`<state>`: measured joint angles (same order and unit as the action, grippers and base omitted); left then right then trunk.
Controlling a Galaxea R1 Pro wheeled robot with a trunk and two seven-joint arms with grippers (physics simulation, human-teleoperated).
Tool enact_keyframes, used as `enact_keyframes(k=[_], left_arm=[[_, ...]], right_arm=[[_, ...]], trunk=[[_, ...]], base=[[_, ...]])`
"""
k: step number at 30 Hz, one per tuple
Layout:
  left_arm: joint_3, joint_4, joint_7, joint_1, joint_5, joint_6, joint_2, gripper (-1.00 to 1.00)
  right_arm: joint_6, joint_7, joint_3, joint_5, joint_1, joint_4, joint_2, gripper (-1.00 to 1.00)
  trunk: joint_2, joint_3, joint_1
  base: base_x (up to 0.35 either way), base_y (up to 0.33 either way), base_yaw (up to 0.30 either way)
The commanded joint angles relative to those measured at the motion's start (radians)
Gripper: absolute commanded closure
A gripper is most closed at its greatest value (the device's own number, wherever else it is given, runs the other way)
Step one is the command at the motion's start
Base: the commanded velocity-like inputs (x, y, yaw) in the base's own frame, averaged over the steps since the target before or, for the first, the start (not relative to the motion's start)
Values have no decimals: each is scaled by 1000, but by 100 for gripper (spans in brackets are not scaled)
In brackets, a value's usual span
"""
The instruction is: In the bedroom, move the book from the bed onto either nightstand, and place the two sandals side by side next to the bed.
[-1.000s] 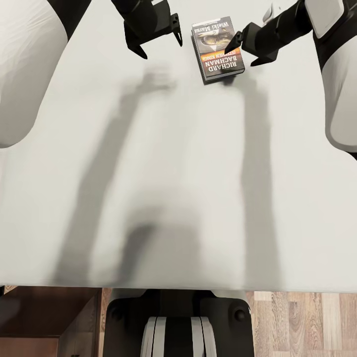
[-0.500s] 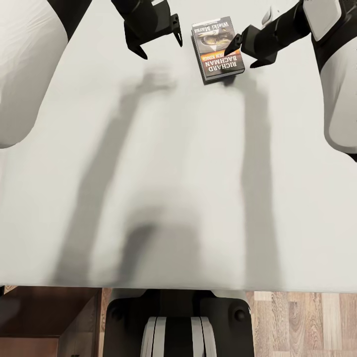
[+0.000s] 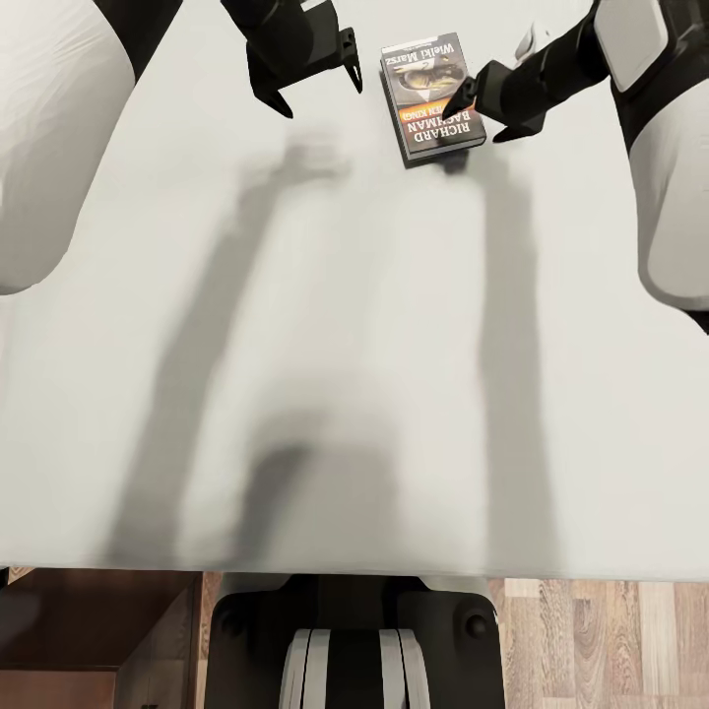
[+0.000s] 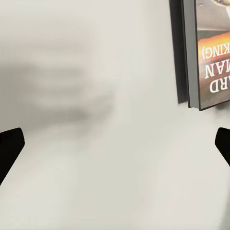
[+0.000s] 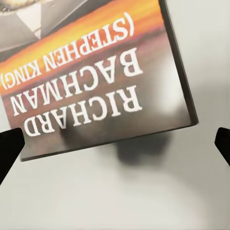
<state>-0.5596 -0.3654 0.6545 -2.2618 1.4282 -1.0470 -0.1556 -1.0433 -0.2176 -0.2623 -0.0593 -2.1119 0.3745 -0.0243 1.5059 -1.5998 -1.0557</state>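
Observation:
The book, a dark paperback with an orange band and white lettering, lies flat on the bed's off-white mattress at its far side. My right gripper is open at the book's near right corner, one fingertip over the cover. In the right wrist view the book lies just ahead of the open right gripper. My left gripper hovers open and empty to the left of the book, apart from it. The left wrist view has the book off to one side of the open left gripper. The sandals are out of view.
The mattress edge runs across the bottom of the head view, with my base against it. Wood-plank floor lies at the bottom right. Dark brown wood sits at the bottom left; I cannot tell whether it is a nightstand.
The right arm has shifted slightly, with its gripper still at the book's corner. The book and the left gripper have not moved.

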Motion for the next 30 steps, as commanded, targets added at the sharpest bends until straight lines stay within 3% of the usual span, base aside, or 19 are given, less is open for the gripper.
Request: enact_keyframes(k=[1,30], left_arm=[[-6,-1,8,-1,11,0,1,-100],[-6,-1,7,-1,11,0,1,-100]], right_arm=[[-4,-3,-6,-7,1,1,-1,-100],[-4,-3,-7,-7,6,1,1,-100]], trunk=[[0,0,0],[0,0,0]], base=[[0,0,0],[0,0,0]])
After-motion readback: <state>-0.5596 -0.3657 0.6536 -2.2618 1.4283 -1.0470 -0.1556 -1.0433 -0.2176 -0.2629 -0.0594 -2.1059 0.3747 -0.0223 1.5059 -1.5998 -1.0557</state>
